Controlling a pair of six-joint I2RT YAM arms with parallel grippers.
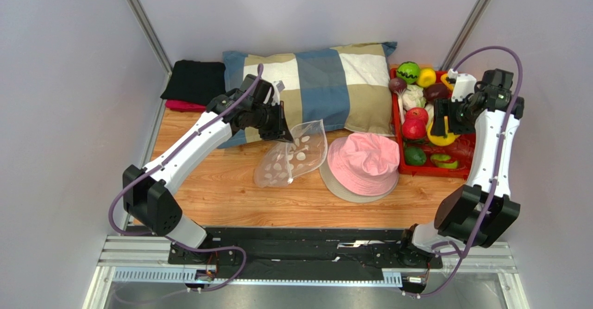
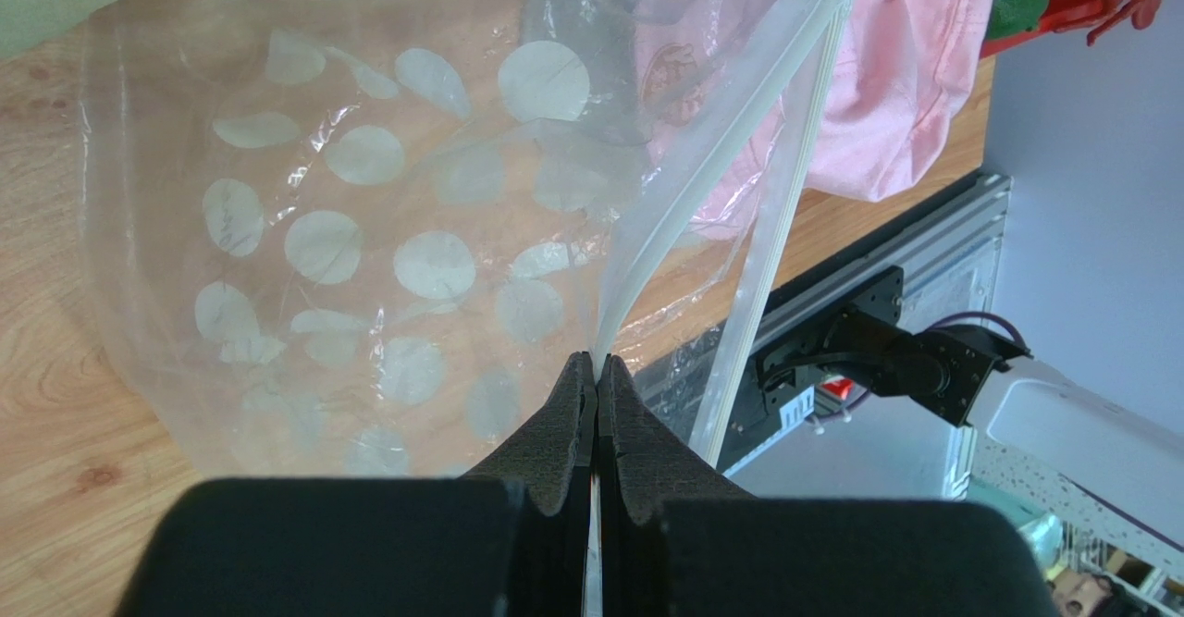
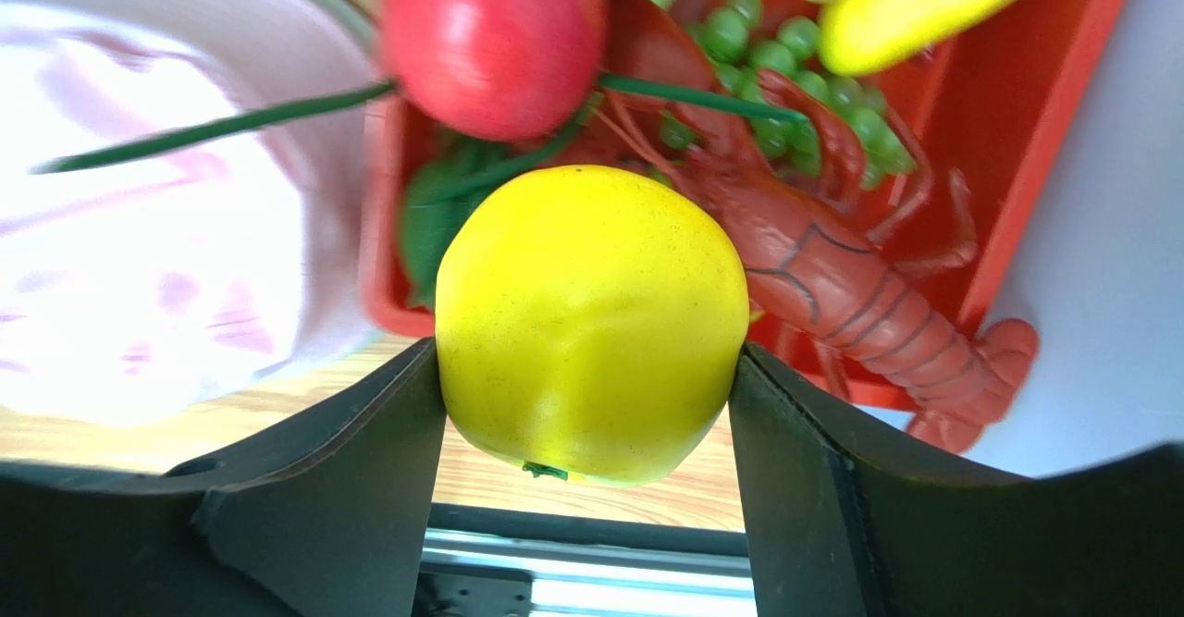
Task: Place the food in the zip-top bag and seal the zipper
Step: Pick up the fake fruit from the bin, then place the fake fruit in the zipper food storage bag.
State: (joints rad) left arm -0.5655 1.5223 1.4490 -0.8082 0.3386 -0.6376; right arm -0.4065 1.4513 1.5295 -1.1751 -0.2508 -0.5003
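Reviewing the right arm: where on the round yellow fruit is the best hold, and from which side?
Across its widest middle, fingers on opposite flanks, coming from above. The yellow fruit is smooth and round, so an off-centre pinch would probably slip, and the crowded red tray leaves the top freest. The right gripper holds it that way.

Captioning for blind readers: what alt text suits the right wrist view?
The right gripper grips a yellow toy fruit. Behind it, a red tray holds a red lobster toy, a red apple and green grapes; a pink hat lies at left.
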